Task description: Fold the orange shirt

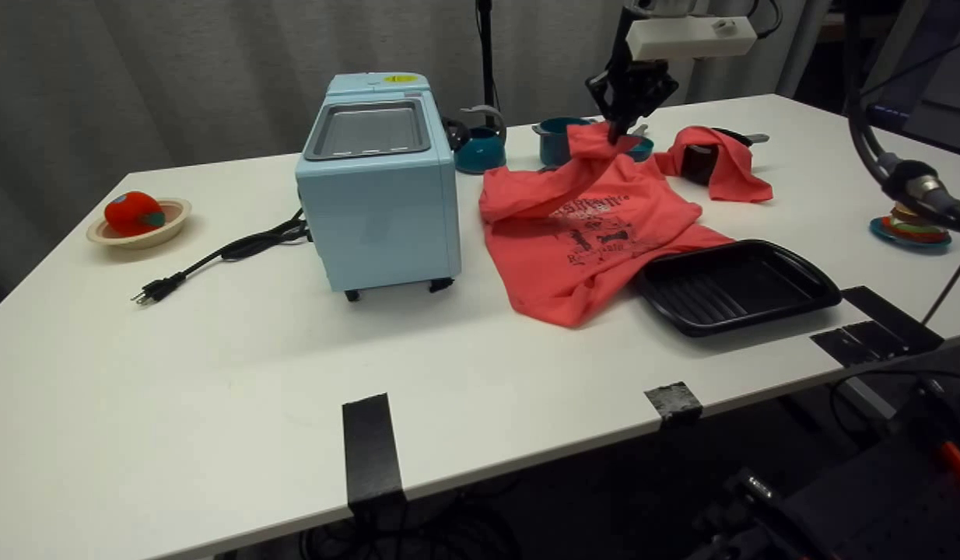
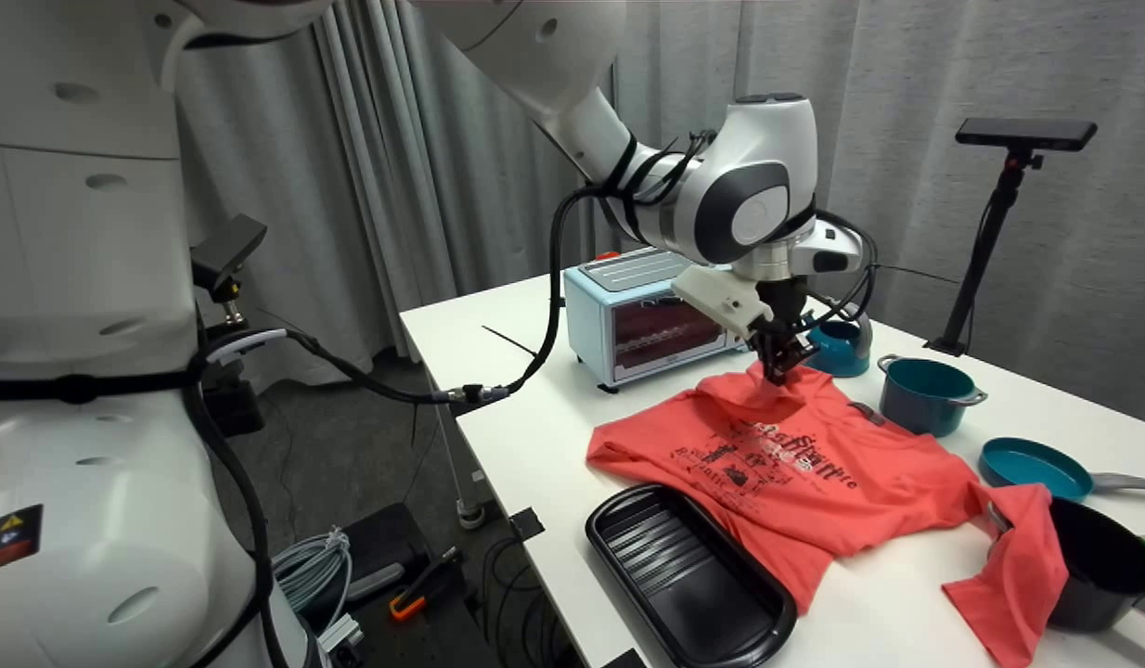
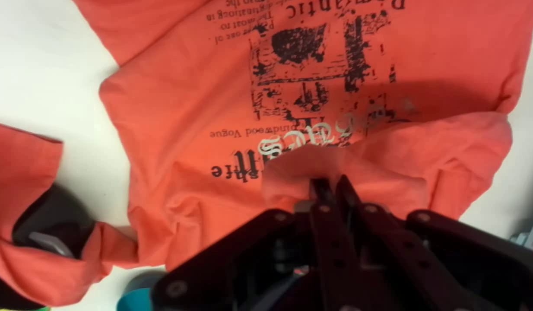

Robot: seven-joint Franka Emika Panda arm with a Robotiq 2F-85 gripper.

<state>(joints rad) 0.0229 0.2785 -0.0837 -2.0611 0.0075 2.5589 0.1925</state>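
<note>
I am judging the fold of the orange shirt (image 1: 581,268) to be barely under way. The shirt is lying on the white table (image 1: 231,381), and, making its print (image 1: 600,233) the centre of a clock with twelve towards the top of an exterior view, the toaster oven (image 1: 379,222) is standing at nine, the black tray (image 1: 748,288) is lying just beside the cloth at four, and at two a sleeve (image 1: 741,179) is draping over the black pot (image 1: 698,163). What is showing as done is small: on the nine o'clock side a flap (image 1: 530,194) is curling inward over part of the print, but it is hanging raised and not yet resting flat. What is remaining, as I am reckoning it, is settling that flap, freeing the sleeve from the black pot, bringing that side in, and then doubling the body, whose lower half is lying spread and creased. My arm (image 2: 582,107) is arching over the table from the base (image 2: 99,501), which is standing at nine o'clock from the print in an exterior view, and my gripper (image 2: 781,366) is pointing downward at about twelve from the print. In the wrist view my fingers (image 3: 320,190) are showing at five o'clock, nearly together, pinching the raised flap, though I am not able to tell which part of the shirt is sitting between them.
</note>
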